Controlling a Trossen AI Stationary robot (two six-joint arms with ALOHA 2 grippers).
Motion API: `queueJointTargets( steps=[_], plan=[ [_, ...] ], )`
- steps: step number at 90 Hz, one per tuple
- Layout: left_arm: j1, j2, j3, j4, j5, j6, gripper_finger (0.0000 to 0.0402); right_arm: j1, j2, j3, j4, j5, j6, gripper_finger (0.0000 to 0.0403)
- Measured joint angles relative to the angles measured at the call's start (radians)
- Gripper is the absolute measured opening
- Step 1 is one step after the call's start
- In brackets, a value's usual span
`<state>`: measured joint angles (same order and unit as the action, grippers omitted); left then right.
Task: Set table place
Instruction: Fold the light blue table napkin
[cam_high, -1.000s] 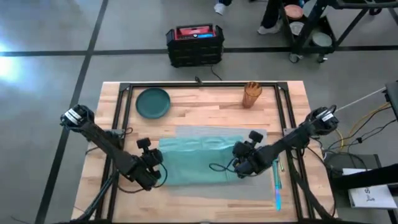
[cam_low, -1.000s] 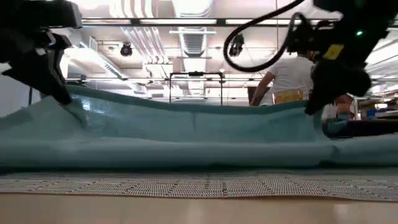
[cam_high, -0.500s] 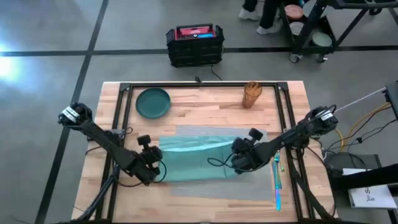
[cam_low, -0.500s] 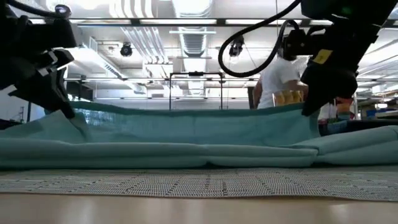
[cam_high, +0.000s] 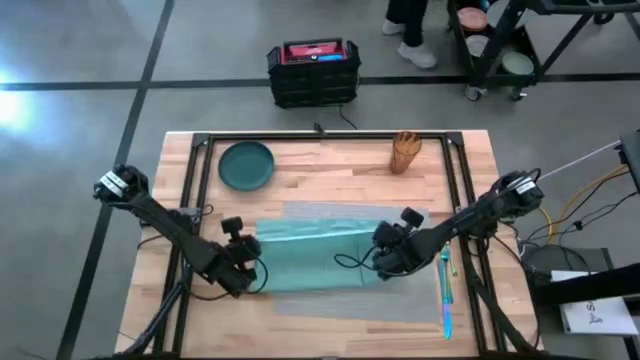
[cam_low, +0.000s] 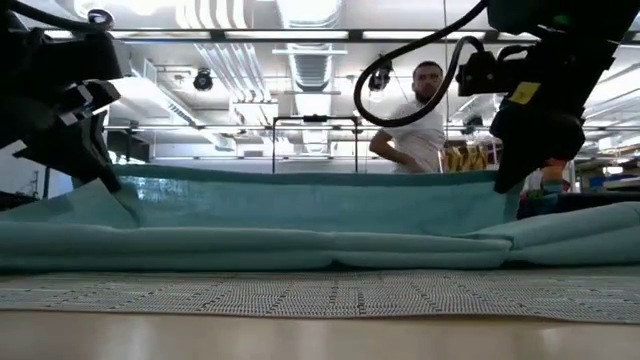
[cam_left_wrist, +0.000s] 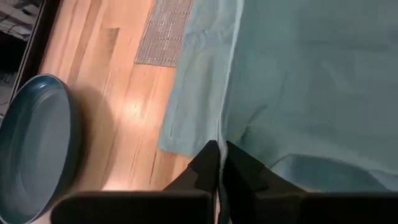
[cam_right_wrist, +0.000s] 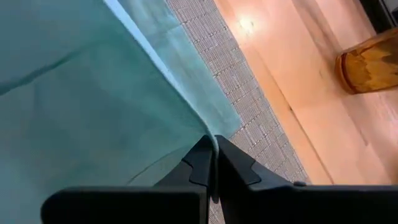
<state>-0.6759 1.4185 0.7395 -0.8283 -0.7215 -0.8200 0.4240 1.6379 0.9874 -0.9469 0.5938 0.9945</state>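
Left gripper (cam_high: 243, 262) pinches the left edge of the teal napkin (cam_high: 312, 258), fingers pressed together on the cloth; dark green plate (cam_high: 246, 164) sits on the table (cam_high: 330, 175) at far left; napkin lies folded over the grey placemat (cam_high: 405, 300) at centre; right gripper (cam_high: 384, 256) pinches the napkin's right edge likewise; wooden cup (cam_high: 405, 152) stands far right.

Bright, even overhead light fills the room, with ceiling strip lights (cam_low: 250, 35) glowing white in the low view and a pale glare patch on the floor (cam_high: 20, 100) at the high view's left edge. Hot reflections sit on the wooden counter (cam_left_wrist: 134, 109) in both wrist views, where the plate (cam_left_wrist: 31, 149) casts a soft shadow. The near placemat (cam_low: 320, 298) and counter edge blur in the low view.
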Motion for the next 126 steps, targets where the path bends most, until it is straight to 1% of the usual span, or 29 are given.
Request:
queueJointTargets(
  steps=[12,17,24,33,45,52,60,75,80,85,95,101,106,115,126],
  plan=[
    [0.008,0.000,-0.001,-0.014,0.000,0.001,0.0030,-0.002,0.000,0.000,0.002,0.000,0.000,0.0000],
    [0.015,0.000,-0.001,-0.026,-0.001,0.001,0.0047,-0.006,0.000,0.000,0.003,0.000,0.001,0.0004],
    [0.029,0.000,-0.001,-0.038,-0.001,0.007,0.0078,-0.008,0.000,0.000,0.004,0.006,0.001,0.0020],
    [0.053,0.000,-0.001,-0.048,-0.001,0.018,0.0123,-0.025,0.000,0.000,0.007,0.015,0.001,0.0055],
    [0.085,-0.004,-0.001,-0.097,-0.002,0.027,0.0178,-0.060,0.000,0.000,-0.002,0.003,-0.007,0.0113],
    [0.104,-0.010,0.006,-0.152,-0.001,0.017,0.0201,-0.083,-0.002,0.005,-0.044,-0.004,-0.008,0.0146],
    [0.115,-0.024,0.032,-0.210,-0.001,-0.001,0.0216,-0.111,-0.009,0.023,-0.106,-0.027,-0.028,0.0178],
    [0.114,-0.069,0.112,-0.221,0.002,-0.002,0.0222,-0.123,-0.055,0.061,-0.177,-0.052,-0.065,0.0215],
    [0.114,-0.089,0.131,-0.185,0.017,0.003,0.0220,-0.109,-0.081,0.069,-0.161,-0.058,-0.083,0.0222],
    [0.114,-0.109,0.131,-0.116,0.062,0.028,0.0216,-0.092,-0.101,0.072,-0.129,-0.084,-0.117,0.0228],
    [0.113,-0.137,0.093,0.086,0.214,0.089,0.0206,-0.046,-0.135,0.042,0.037,-0.207,-0.241,0.0236],
    [0.112,-0.137,0.053,0.206,0.304,0.113,0.0199,-0.014,-0.142,0.000,0.175,-0.293,-0.322,0.0238],
    [0.112,-0.131,0.012,0.305,0.355,0.122,0.0192,0.007,-0.142,-0.045,0.306,-0.345,-0.383,0.0237],
    [0.110,-0.111,-0.059,0.402,0.408,0.121,0.0180,0.028,-0.123,-0.120,0.476,-0.399,-0.416,0.0228],
    [0.110,-0.100,-0.109,0.422,0.426,0.086,0.0167,0.030,-0.100,-0.160,0.534,-0.433,-0.372,0.0215]
  ],
)
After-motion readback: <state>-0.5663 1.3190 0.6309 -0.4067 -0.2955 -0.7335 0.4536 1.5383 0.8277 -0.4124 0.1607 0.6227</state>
